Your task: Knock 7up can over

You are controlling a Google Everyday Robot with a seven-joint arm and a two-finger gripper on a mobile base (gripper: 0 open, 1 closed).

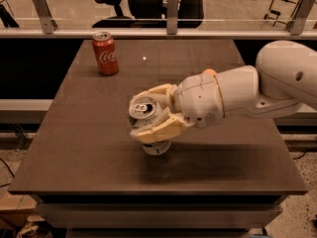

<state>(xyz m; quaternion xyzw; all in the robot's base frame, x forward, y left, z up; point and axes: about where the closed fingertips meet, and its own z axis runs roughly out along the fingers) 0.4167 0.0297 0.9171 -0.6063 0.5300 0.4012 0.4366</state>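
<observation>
Table [84,148]: dark brown, seen from the near edge. Railing and an office chair [148,4] beyond the far edge.

Arm [277,81]: white, enters from the right and reaches left across the middle of the table.

Gripper [136,120]: over the table's centre, a little toward the near side. Its two cream fingers [159,130] clasp the 7up can between them, one along the far side of the can and one along the near side, both touching it.

7up can [144,108]: in the gripper at the centre of the table. Silver top with pull tab faces up and left, so the can is tilted, top leaning left, base lower and to the right. The base sits at the table surface or just above it; cannot tell which. A shadow lies on the table under it.

Red cola can [105,53]: upright, far left part of the table, well apart from the gripper.

Small orange object [209,72]: mostly hidden behind the arm, right of centre.
</observation>
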